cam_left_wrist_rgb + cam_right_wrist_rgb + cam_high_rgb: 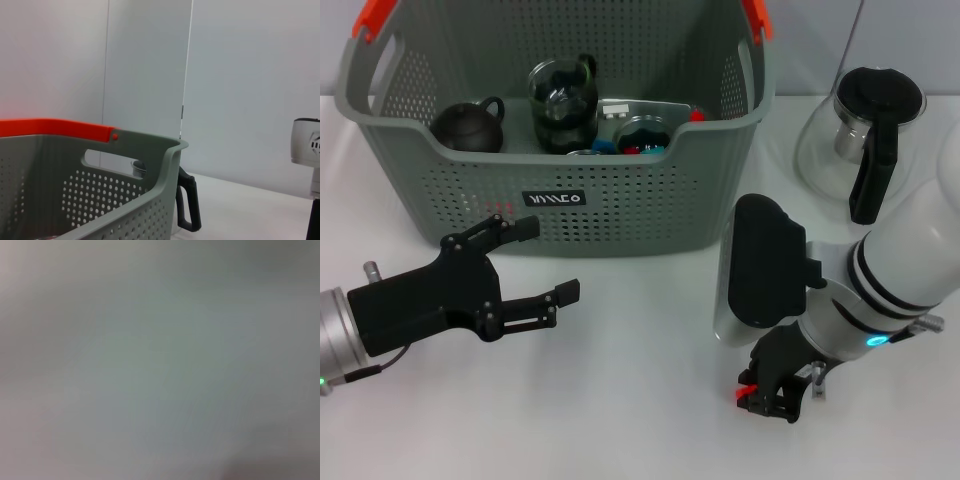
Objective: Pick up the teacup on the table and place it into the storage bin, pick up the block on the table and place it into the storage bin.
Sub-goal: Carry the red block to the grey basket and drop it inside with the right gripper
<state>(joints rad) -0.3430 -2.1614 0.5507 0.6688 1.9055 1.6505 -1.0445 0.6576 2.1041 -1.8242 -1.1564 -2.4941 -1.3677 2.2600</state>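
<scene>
I have the right gripper [767, 395] pressed low to the table at five o'clock, apparently pinching the small red block [747, 390], while the left gripper [535, 262] waits spread at nine, below the storage bin [620, 205].

We saw the large grey-green perforated plastic storage bin [620, 200] upright at upper centre-left, orange-red handle pieces on its rim. A small red block [747, 389] lay at lower right, mostly hidden.
</scene>
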